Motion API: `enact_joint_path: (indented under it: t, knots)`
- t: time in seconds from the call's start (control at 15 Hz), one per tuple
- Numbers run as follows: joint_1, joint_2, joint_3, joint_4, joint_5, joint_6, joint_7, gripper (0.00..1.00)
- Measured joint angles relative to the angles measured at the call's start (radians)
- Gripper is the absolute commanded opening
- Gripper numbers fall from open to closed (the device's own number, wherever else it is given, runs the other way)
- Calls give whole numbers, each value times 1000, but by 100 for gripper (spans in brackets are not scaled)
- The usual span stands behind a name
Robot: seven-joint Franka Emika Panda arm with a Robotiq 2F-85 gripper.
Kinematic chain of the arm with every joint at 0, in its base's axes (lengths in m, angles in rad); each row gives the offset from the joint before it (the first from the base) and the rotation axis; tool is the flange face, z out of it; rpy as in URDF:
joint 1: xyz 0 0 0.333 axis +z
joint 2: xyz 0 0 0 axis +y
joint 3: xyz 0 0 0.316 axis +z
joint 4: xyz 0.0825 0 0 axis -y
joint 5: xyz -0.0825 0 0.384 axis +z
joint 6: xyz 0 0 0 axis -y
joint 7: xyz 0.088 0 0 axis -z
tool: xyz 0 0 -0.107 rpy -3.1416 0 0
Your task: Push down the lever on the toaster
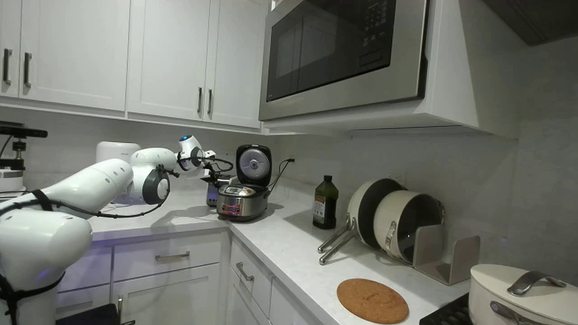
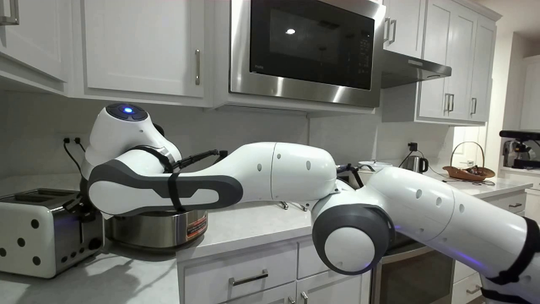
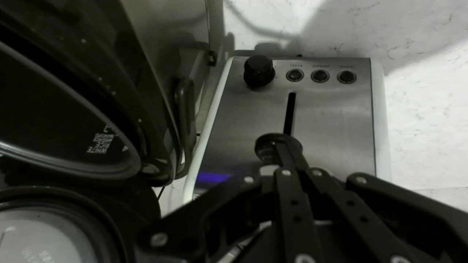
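Observation:
The toaster [image 2: 27,236] stands on the counter, with a white, black-dotted side and a silver-grey front. In the wrist view its front panel [image 3: 336,120] shows a dark vertical slot [image 3: 290,111]. The round black lever [image 3: 264,148] sits at the end of the slot away from the buttons. My gripper [image 3: 287,142] has its fingers together, with the tips over the lever, partly hiding it; I cannot tell if they touch. The gripper [image 2: 82,209] is at the toaster's front in an exterior view. In an exterior view the toaster [image 1: 212,195] is mostly hidden behind the rice cooker.
A steel rice cooker [image 1: 244,203] with its lid [image 1: 254,164] raised stands close beside the toaster. A black dial [image 3: 259,71] and several buttons [image 3: 320,75] are on the toaster front. A dark bottle [image 1: 325,203] and pans [image 1: 397,221] stand along the counter.

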Motion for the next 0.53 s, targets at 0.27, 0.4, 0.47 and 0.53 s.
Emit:
enact_joint_path:
  t: [0.27,0.4,0.47,0.53]
  knots:
    - [0,5,0,-2,0,-3,0,0]
    - [0,7,0,-5,0,-1,0,0]
    - [0,7,0,-8,0,-1,0,0]
    - [0,7,0,-10,0,0,0,0]
